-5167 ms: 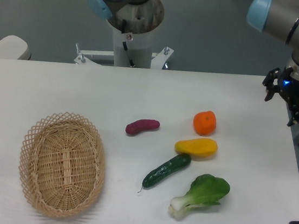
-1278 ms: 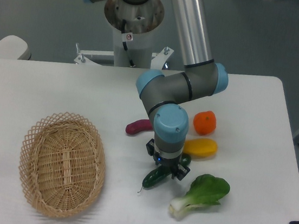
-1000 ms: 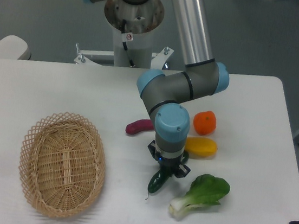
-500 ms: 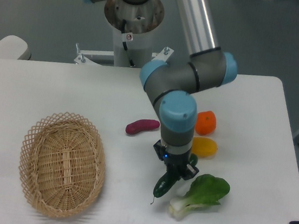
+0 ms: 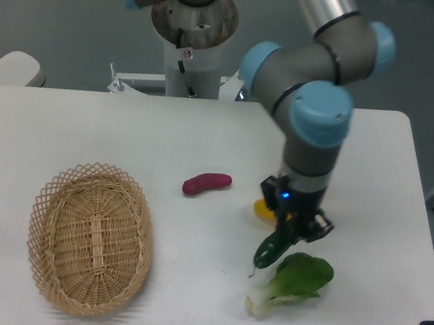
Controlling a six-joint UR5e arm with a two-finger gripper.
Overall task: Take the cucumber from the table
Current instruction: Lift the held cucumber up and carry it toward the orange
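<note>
Now, in the single fixed camera view, the black two-finger pincer (image 5: 293, 229) at the end of the grey-and-blue arm points downward over the right half of the large flat white worktop (image 5: 87, 127) with rounded corners. Clamped between its fingers is the slim, dark green, glossy cucumber (image 5: 271, 249), gripped at its upper end; most of the body hangs below the pincer, tilted down and to the left, with the thin stem tip at the bottom. The cucumber appears lifted off the worktop, though whether the stem tip touches the surface cannot be told. Just below and to the right of the hanging cucumber lies a leafy green bok choy with a white base (image 5: 291, 283), its leaves close to the cucumber's lower end. Behind the pincer, a yellow fruit (image 5: 263, 209) shows only as a small sliver on the left side of the wrist. A small purple sweet potato (image 5: 206, 183) lies to the left of the pincer, apart from it. An oval woven wicker basket (image 5: 90, 238) sits well apart on the left side of the worktop.
</note>
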